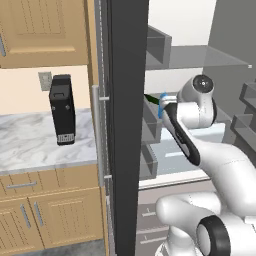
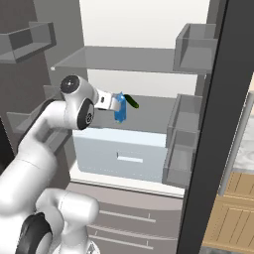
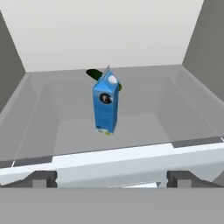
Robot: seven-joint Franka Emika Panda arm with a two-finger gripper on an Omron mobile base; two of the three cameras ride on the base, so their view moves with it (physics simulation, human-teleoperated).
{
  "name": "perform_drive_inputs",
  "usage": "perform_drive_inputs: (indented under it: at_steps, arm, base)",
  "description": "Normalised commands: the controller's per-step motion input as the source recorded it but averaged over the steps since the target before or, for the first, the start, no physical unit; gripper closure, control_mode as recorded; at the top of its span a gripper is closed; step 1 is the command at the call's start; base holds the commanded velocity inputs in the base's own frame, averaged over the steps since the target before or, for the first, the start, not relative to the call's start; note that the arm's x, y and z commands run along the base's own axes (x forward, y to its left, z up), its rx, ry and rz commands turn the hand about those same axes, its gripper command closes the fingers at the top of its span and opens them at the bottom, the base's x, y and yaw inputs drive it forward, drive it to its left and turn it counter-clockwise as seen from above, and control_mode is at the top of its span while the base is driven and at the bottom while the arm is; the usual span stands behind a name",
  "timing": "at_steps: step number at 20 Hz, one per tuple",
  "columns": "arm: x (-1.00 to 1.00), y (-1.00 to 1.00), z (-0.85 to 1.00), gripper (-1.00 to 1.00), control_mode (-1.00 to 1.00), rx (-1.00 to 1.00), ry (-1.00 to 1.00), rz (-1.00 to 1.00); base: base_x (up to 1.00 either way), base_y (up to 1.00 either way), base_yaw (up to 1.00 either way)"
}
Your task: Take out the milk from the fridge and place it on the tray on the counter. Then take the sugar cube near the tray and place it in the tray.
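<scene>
Blue milk [image 3: 106,103] stands upright on the fridge [image 2: 149,59] shelf ahead of our gripper [image 3: 112,178], fingers spread wide, so we reach in and close.

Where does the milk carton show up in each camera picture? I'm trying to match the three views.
Left base view: the milk is a blue sliver right of the black fridge door edge, mostly hidden by the arm.
Right base view: the milk stands upper centre, just right of the wrist.
Hand view: the milk stands centre, upright on the shelf.
Shared landmark: the dark green thing behind it.
</scene>
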Motion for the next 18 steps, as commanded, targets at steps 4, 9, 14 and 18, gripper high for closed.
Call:
perform_drive_inputs:
  at_steps: [4, 9, 14, 18]
  arm:
    - [0.66, 0.0, 0.0, -1.0, -1.0, 0.0, 0.0, 0.0]
    - [0.42, 0.0, 0.0, -1.0, -1.0, 0.0, 0.0, -0.01]
    - [0.35, 0.0, -0.08, -1.0, -1.0, 0.0, 0.02, -0.02]
    - [0.3, -0.03, -0.19, -1.0, -1.0, 0.01, 0.01, -0.02]
  base:
    - [0.0, 0.0, 0.0]
    - [0.0, 0.0, 0.0]
    - [0.0, 0.0, 0.0]
    - [0.0, 0.0, 0.0]
